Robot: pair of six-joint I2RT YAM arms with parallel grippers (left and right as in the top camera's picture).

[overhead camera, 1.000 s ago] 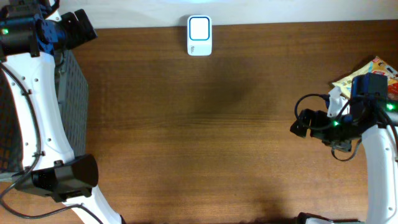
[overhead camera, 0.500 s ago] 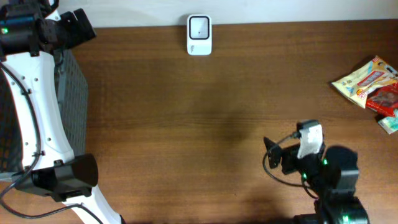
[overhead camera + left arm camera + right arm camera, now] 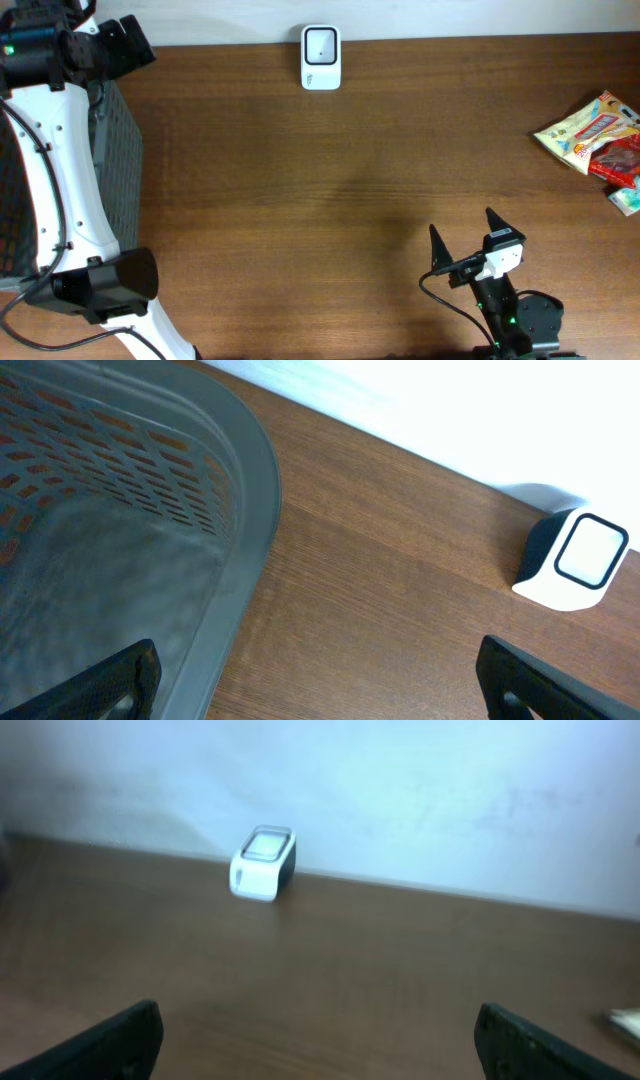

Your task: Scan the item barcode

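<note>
A white barcode scanner (image 3: 320, 57) with a pale screen stands at the table's far edge; the left wrist view has it at the right (image 3: 575, 560) and the right wrist view far off (image 3: 263, 863). The items, a yellow and red snack packet (image 3: 592, 130) with other packets beside it, lie at the right edge, untouched. My right gripper (image 3: 466, 236) stands open and empty near the front edge, well left of the packets, facing the scanner. At the far left corner my left gripper (image 3: 133, 42) hangs open and empty over the basket's rim.
A grey mesh basket (image 3: 118, 150) stands along the left side, and its rim (image 3: 235, 590) fills the left of the left wrist view. A small pale blue packet (image 3: 627, 200) lies at the right edge. Bare wood lies between scanner and packets.
My right arm has pulled away from the snack packets at the right edge and swung to the front of the table, empty. The packets stay where they lay. The left arm has not moved.
</note>
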